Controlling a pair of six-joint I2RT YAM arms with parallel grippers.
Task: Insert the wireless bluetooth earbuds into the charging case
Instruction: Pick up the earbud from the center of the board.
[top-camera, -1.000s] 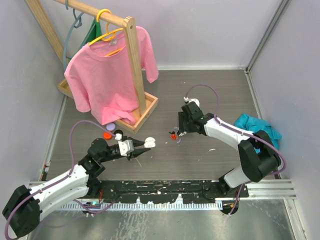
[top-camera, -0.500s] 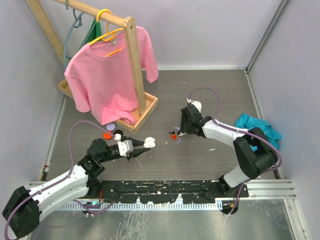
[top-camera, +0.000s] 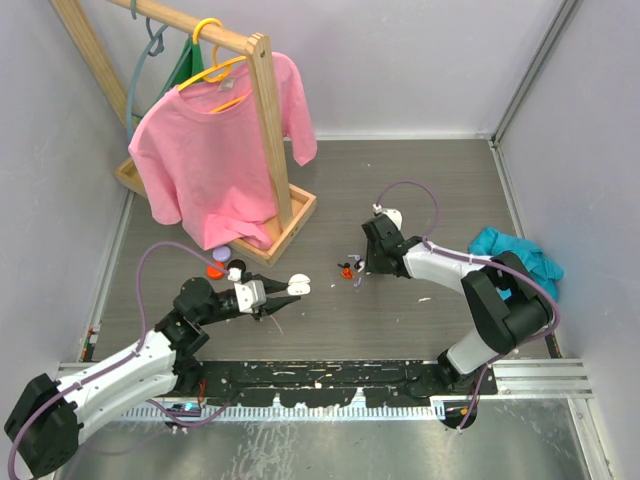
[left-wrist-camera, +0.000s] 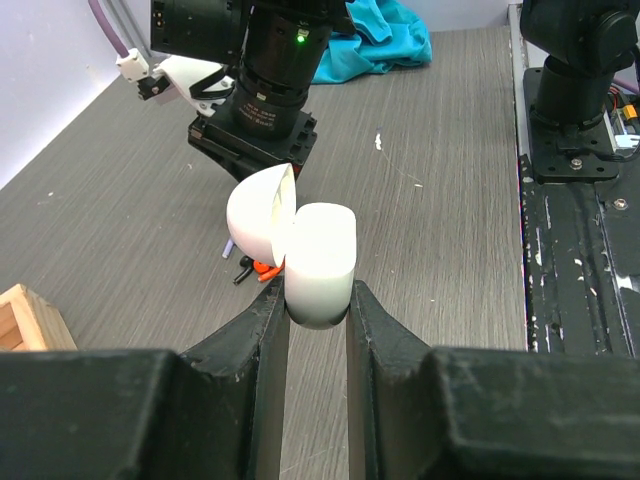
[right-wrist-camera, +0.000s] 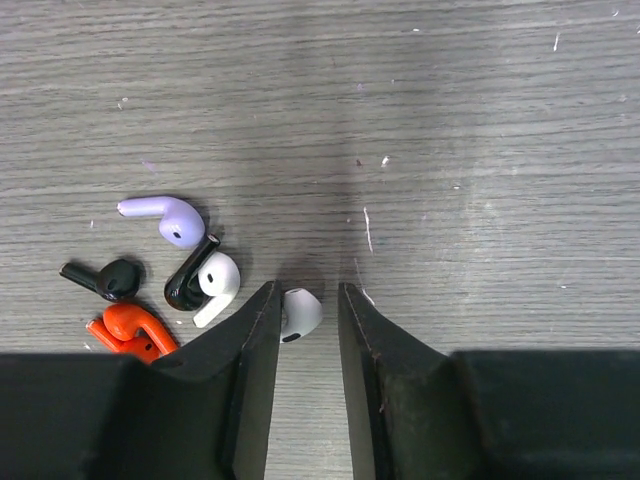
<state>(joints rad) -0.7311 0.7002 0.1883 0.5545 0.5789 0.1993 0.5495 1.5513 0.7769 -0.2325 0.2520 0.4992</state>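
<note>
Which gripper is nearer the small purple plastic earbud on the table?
Right. The right gripper is down beside the purple earbud; the left gripper is farther off, holding the open white charging case.

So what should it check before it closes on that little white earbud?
1. White earbud lies between the right fingers: ok.
2. Right fingers open wide enough to take it: ok.
3. Other earbuds outside the fingers: ok, though the nearest lies close.
4. Charging case clamped in the left fingers: ok.
5. Case lid open: ok.
6. Sockets inside the case free: cannot tell, since the opening faces away from the camera.
</note>
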